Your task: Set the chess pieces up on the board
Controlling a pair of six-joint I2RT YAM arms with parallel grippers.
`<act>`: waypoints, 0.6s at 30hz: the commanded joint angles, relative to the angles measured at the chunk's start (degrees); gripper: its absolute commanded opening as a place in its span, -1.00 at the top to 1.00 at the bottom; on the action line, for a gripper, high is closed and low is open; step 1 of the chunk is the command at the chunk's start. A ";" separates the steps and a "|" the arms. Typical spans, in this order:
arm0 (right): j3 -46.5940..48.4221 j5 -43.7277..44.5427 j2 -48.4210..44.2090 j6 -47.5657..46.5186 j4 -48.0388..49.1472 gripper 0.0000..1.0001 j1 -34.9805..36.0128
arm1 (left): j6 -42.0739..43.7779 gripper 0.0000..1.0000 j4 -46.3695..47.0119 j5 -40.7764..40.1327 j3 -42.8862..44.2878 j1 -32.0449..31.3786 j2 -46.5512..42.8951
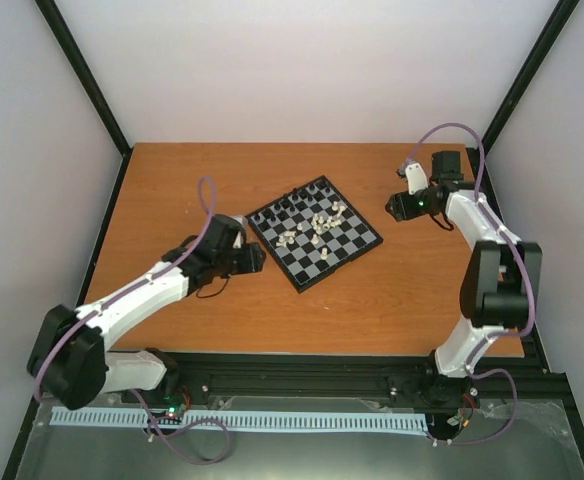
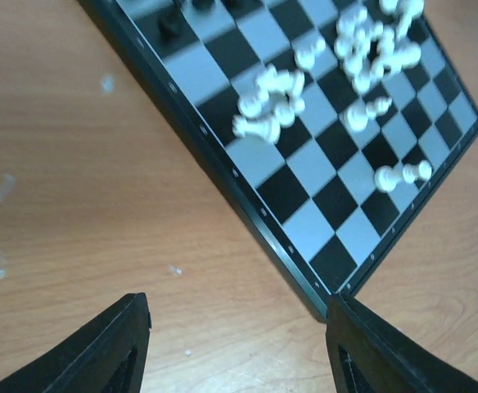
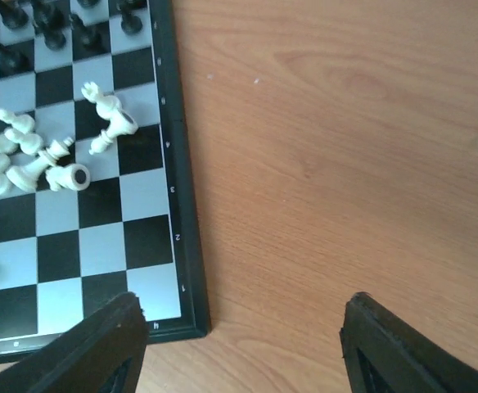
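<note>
Orange-brown wood forms the surface. The chessboard lies on it at the centre of the top view, turned so that one corner points toward the bottom of the frame. Cream-white pieces lie toppled in a loose heap across the middle squares. Black pieces stand in rows along the board's upper-left edge.

The left fingers are just beside the board's lower-left edge. In the left wrist view they stand apart and hold nothing. The right-hand tip sits at the board's near corner, but whether it touches cannot be told. White pieces lie in clusters in the upper centre and upper right of that frame, and a pair lies near the board's right-hand rim.

The right fingers are off the board's right corner, apart from it. In the right wrist view they are also spread and empty, mostly over bare wood. The board fills the left of that frame. Fallen white pieces lie at mid-left, and upright black ones stand at the top left.
</note>
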 commanded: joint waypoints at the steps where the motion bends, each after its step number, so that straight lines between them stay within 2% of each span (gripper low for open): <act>1: 5.72 -5.44 8.99 -2.44 -5.18 -0.28 -0.61 | -4.86 -0.19 8.14 -0.51 -1.04 -4.42 3.78; 9: 10.76 -8.32 19.23 -3.71 -8.15 -0.23 -0.52 | -8.14 -0.17 13.94 2.73 -2.22 -6.06 11.66; 15: 12.14 -9.34 23.24 -4.21 -8.98 -0.30 -0.02 | -11.36 -0.29 18.88 3.77 -2.97 -6.11 16.48; 18: 12.66 -9.73 24.72 -4.69 -9.50 -0.26 0.45 | -11.32 -0.30 19.72 3.16 -2.32 -6.10 18.46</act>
